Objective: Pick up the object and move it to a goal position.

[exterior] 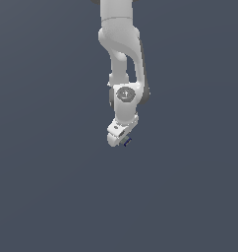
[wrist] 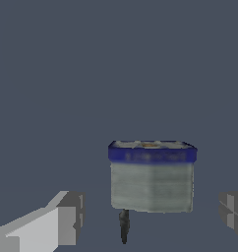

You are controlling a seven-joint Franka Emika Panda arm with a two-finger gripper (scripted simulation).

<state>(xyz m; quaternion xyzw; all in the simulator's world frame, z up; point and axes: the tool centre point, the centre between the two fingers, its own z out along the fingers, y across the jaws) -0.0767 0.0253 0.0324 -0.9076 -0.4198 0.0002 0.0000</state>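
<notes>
The object [wrist: 151,179] is a small grey-olive block with a dark blue band near one end. In the wrist view it lies between my two fingers. One fingertip [wrist: 67,216] and the other [wrist: 233,210] each stand apart from it with a gap. My gripper [wrist: 150,211] is open around the block and is not touching it. In the exterior view the white arm reaches down and the gripper [exterior: 121,140] is low over the surface. The block [exterior: 127,141] shows only as a tiny dark blue speck at its tip.
A flat, plain grey-blue surface [exterior: 52,187] fills both views. No other objects, edges or goal marker show.
</notes>
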